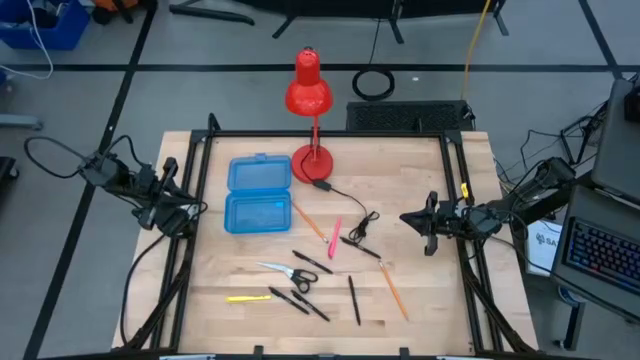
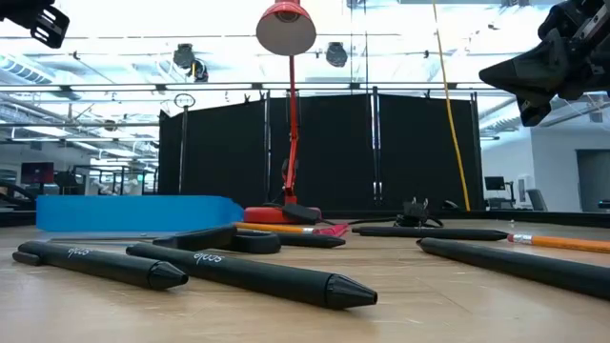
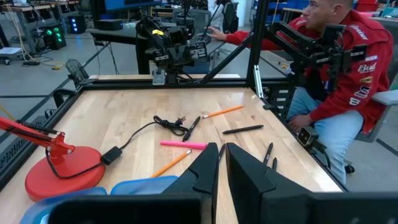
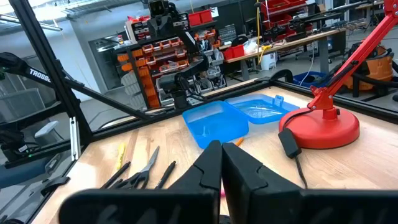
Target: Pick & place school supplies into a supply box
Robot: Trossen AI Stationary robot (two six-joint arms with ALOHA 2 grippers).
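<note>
The blue supply box (image 1: 258, 195) lies open on the table's left part, near the far edge, and it also shows in the right wrist view (image 4: 233, 115). Scattered on the middle of the table are two orange pencils (image 1: 308, 222) (image 1: 393, 288), a pink one (image 1: 335, 238), a yellow one (image 1: 248, 298), several black pens (image 1: 354, 300) and the scissors (image 1: 285, 272). My left gripper (image 1: 200, 210) (image 3: 222, 152) hovers shut at the table's left edge beside the box. My right gripper (image 1: 403, 217) (image 4: 222, 149) hovers shut at the right side, above the table.
A red desk lamp (image 1: 310, 95) stands on its round base (image 1: 315, 163) at the far edge, and its black cord (image 1: 352, 218) trails among the pencils. A person in a red jacket (image 3: 348, 56) sits beyond the table's near edge. Black frame rails (image 1: 330, 134) border the table.
</note>
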